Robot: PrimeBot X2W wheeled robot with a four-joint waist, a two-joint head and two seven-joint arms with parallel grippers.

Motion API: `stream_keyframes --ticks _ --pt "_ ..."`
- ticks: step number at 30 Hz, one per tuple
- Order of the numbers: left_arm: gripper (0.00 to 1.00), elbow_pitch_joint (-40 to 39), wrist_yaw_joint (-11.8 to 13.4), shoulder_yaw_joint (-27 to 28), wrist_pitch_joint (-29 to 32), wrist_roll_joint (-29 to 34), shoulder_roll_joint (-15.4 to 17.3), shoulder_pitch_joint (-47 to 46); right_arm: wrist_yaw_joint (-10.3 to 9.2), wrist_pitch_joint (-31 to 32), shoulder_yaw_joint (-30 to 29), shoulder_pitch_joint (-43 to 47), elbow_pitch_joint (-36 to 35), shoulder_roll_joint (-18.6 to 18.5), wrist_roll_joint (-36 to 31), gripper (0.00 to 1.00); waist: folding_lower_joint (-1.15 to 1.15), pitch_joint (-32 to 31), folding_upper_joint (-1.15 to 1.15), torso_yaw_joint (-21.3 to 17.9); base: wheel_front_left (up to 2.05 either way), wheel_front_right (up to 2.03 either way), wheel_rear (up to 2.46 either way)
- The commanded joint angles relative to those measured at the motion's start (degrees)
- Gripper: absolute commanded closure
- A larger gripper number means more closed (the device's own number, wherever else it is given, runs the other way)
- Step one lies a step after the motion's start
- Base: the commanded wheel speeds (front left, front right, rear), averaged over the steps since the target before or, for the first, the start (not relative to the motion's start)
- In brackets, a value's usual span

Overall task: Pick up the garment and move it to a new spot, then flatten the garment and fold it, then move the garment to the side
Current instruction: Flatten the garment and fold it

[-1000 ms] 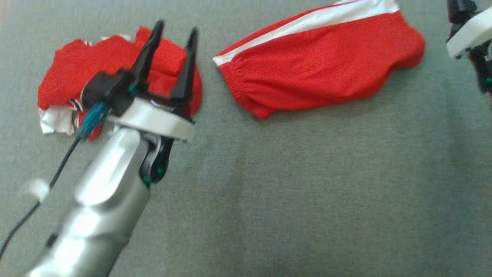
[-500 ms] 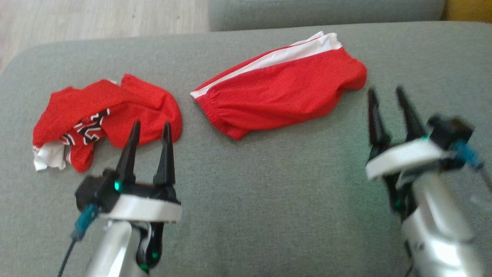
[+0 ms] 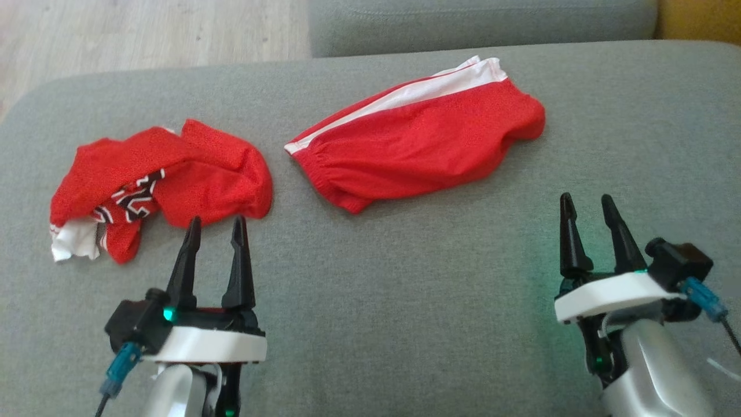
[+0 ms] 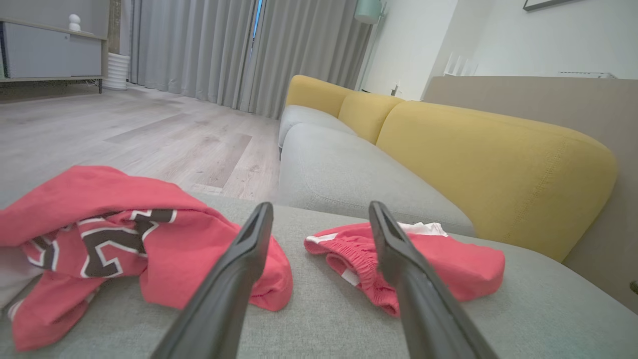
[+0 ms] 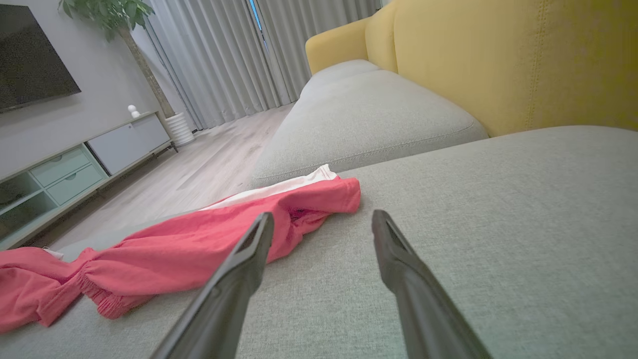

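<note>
Both end effectors stand wide open and hold nothing. From the head view, the left end effector [image 3: 216, 221] hovers over the grey sofa seat [image 3: 405, 313] just short of a crumpled red jersey [image 3: 173, 179], fingers pointing at its near hem without touching. The right end effector [image 3: 586, 200] sits well apart on the other side, over bare cushion, near the right end of the red shorts [image 3: 417, 145]. The shorts, with their white side stripe, lie fairly flat in the middle of the seat; the jersey is a bunched heap towards the left edge.

From the left wrist view, the jersey lies low and left with its black-and-white lettering showing. One finger crosses in front of its hem, and the shorts sit further off with a yellow backrest [image 4: 488, 164] behind them.

From the right wrist view, the shorts stretch away to the left of the fingers, and plain cushion lies between the fingers.

Which garment is the task's own I cannot tell. The shorts look flattened and perhaps folded, yet are not set aside. The jersey looks unfolded, so picking up, smoothing and folding seem to remain for it.
</note>
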Motion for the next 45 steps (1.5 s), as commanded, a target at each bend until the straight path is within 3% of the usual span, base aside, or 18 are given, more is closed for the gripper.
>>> stream_keyframes --ticks 1,7,11,22,32,33,35,45 --pt "0.0 -1.8 -0.4 2.2 -0.3 0.6 0.1 -2.4 0.2 -0.2 1.0 -3.7 -1.5 0.3 0.4 0.0 0.0 0.8 0.0 0.6 0.0 0.0 0.0" --pt "0.0 -1.3 -0.7 0.5 -0.3 0.2 0.0 -4.5 0.2 3.4 -2.0 -10.2 1.1 0.3 0.6 0.0 0.0 4.6 0.0 3.4 0.0 0.0 0.0" --pt "0.0 -1.0 -0.8 -1.2 -0.3 -0.9 0.0 -6.7 0.2 6.9 -7.5 -16.7 5.0 0.3 2.2 0.0 0.0 8.0 0.0 6.0 0.0 0.0 0.0" --pt "0.0 -0.4 -0.8 -5.5 -0.3 -3.8 0.0 -11.4 0.2 14.4 -22.2 -33.2 24.1 -3.3 -1.4 0.0 0.0 14.9 0.0 13.2 0.0 0.0 0.0" --pt "0.0 -0.4 -0.8 -6.5 -0.3 -5.1 0.0 -12.9 0.2 16.6 -22.4 -39.3 36.6 -5.4 -8.4 0.0 0.0 16.5 0.0 15.3 0.0 0.0 0.0" --pt "0.0 -0.4 -0.8 -6.5 -0.3 -5.2 0.0 -13.0 0.2 16.7 -21.9 -39.7 37.3 -5.4 -8.7 0.08 0.0 16.5 0.0 15.3 0.0 0.0 0.0" --pt "0.0 -0.3 -0.8 -6.5 -0.3 -5.3 0.0 -13.1 0.2 16.5 -20.6 -40.4 38.3 -5.3 -9.3 1.0 0.0 16.5 0.0 15.2 0.0 0.0 0.0" --pt "0.0 0.3 -0.8 -5.8 -0.3 -5.1 0.0 -12.7 0.2 11.3 -17.5 -40.7 40.1 -6.3 -8.1 1.0 0.0 14.7 0.0 13.2 0.0 0.0 0.0"
